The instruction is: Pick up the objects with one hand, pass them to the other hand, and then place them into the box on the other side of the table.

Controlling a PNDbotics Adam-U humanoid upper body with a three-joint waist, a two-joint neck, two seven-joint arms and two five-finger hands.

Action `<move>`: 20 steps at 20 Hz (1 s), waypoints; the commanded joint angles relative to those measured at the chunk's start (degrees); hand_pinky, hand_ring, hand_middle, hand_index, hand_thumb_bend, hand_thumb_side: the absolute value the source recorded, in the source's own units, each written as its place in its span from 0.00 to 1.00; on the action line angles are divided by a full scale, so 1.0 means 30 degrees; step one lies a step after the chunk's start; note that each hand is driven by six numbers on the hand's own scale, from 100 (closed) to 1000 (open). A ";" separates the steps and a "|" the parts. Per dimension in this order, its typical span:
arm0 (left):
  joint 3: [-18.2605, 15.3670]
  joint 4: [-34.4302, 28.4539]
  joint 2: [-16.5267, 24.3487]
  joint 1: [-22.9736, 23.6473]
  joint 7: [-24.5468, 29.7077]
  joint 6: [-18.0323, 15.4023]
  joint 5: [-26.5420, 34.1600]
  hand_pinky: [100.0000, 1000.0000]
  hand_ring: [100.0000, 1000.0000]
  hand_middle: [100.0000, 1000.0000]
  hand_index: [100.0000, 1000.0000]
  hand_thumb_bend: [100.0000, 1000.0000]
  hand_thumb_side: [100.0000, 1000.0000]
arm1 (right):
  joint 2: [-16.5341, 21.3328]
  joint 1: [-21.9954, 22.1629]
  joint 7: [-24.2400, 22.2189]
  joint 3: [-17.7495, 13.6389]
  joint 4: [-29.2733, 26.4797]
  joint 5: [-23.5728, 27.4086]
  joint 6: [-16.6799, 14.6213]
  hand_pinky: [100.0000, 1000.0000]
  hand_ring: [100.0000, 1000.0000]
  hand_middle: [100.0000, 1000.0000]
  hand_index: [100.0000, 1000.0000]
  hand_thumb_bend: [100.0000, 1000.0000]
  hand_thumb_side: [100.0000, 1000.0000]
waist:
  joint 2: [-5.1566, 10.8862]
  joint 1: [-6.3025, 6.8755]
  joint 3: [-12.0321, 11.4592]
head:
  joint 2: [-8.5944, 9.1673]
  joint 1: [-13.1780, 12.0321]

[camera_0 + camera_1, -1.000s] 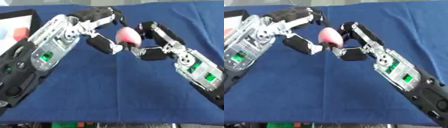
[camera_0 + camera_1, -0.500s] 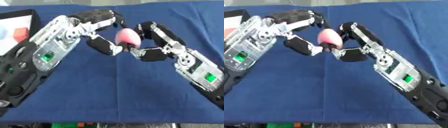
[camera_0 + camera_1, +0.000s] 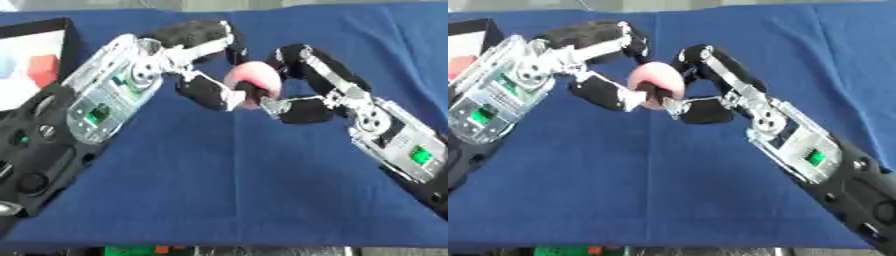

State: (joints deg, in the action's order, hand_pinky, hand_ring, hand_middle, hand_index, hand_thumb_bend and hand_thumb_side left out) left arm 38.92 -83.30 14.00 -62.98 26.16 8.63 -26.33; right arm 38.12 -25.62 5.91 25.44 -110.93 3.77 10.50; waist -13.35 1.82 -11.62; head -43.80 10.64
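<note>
A pink rounded object (image 3: 255, 82) hangs above the blue cloth near the table's far middle, held between both hands. My left hand (image 3: 203, 50) curls over it from the left, fingers above and thumb below. From the right my right hand (image 3: 302, 85) also wraps it, fingers over the top and thumb underneath. A black-walled box (image 3: 68, 47) with a white floor stands at the far left and holds a red object (image 3: 41, 69) and a pale bluish one (image 3: 5, 64).
A blue cloth (image 3: 236, 185) covers the table, with its front edge along the bottom of the view. My left forearm (image 3: 52, 135) lies across the left side, right beside the box.
Both hands stay closed around the pink object in nearly the same place. Any shift between the frames is very slight.
</note>
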 commanded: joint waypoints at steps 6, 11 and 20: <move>-0.0099 -0.0564 0.0148 -0.0418 -0.0443 0.0028 -0.0158 0.73 0.61 0.48 0.35 0.00 0.15 | 0.0318 -0.0075 0.0103 -0.0224 -0.0341 -0.0010 0.0329 0.55 0.68 0.57 0.48 0.06 0.00 | 0.0330 -0.0074 -0.0024 | -0.0106 -0.0150; -0.0183 -0.0586 0.0214 -0.0455 -0.0567 -0.0068 -0.0867 0.72 0.60 0.47 0.34 0.00 0.10 | 0.0371 -0.0050 0.0362 -0.0327 -0.0396 -0.0132 0.0313 0.60 0.73 0.71 0.63 0.31 0.00 | 0.0366 -0.0086 -0.0030 | -0.0106 -0.0178; -0.0290 -0.0345 0.0240 -0.0398 -0.0558 -0.0060 -0.1857 0.70 0.58 0.44 0.34 0.00 0.06 | 0.0405 0.0051 0.1146 -0.0396 -0.0323 -0.0748 0.0239 0.64 0.80 0.83 0.77 0.16 0.28 | 0.0395 -0.0124 -0.0023 | -0.0106 -0.0194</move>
State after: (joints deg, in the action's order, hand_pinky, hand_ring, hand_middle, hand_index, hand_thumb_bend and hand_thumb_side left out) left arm 38.68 -83.94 14.02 -63.33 24.42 8.53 -31.42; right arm 38.15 -24.73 8.86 25.08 -110.90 1.99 11.31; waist -13.34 1.68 -11.69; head -43.80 10.17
